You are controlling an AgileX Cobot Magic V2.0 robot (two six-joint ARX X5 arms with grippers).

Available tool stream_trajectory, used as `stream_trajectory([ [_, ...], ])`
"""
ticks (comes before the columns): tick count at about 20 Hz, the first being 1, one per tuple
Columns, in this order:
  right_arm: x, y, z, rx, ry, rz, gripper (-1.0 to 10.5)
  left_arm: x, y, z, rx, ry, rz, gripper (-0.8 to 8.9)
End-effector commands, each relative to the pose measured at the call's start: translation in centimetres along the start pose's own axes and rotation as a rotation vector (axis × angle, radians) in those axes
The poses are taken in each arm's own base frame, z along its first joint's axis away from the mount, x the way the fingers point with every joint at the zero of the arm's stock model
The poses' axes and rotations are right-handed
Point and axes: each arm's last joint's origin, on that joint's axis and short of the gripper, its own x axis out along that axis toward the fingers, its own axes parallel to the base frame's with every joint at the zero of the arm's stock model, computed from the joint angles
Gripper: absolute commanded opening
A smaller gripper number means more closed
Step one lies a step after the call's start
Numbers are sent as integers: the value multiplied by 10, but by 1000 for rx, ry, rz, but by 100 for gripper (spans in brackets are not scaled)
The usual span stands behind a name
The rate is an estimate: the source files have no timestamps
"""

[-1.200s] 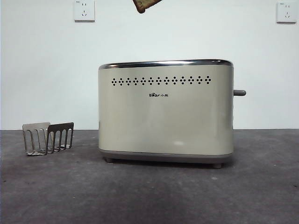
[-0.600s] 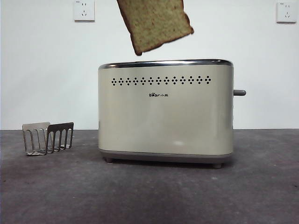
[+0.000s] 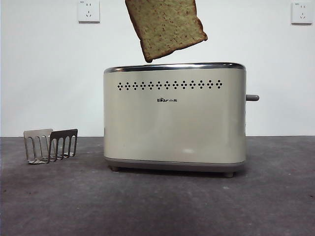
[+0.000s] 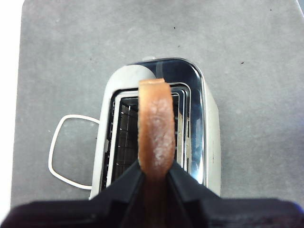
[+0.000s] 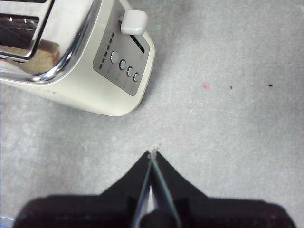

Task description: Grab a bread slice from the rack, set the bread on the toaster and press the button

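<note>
My left gripper [image 4: 154, 167] is shut on the slice of bread [image 4: 156, 123], brown crust edge up, held above the open slots of the cream toaster [image 4: 195, 95]. In the front view the tilted slice [image 3: 166, 27] hangs from the top edge, its lowest corner just above the toaster's [image 3: 174, 118] chrome rim. The lever button [image 3: 252, 98] sticks out of the toaster's right end. It also shows in the right wrist view [image 5: 133, 22]. My right gripper [image 5: 153, 154] is shut and empty above the table beside that end. The rack [image 3: 50, 145] stands empty at the left.
A white power cord [image 4: 59, 147] loops on the table behind the toaster. Two white wall sockets [image 3: 88, 11] are on the back wall. A row of round control knobs [image 5: 124, 64] sits on the toaster's narrow end below the lever.
The bread has come down from the top edge into partial view over the toaster, and in the last half second sank slightly lower and to the right.
</note>
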Motion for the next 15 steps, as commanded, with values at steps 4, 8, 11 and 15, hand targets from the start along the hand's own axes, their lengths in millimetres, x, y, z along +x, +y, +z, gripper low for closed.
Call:
stream_trajectory([
  [4, -1, 0, 1, -15, -7, 0, 1, 10, -2, -3, 11, 12, -33, -9],
  [8, -1, 0, 1, -15, -7, 0, 1, 17, -3, -7, 17, 28, -56, -9],
  [11, -1, 0, 1, -14, -6, -1, 1, 22, -4, -11, 55, 62, -65, -9],
  [15, -1, 0, 1, -14, -6, 0, 1, 27, -3, -13, 51, 85, -66, -9],
])
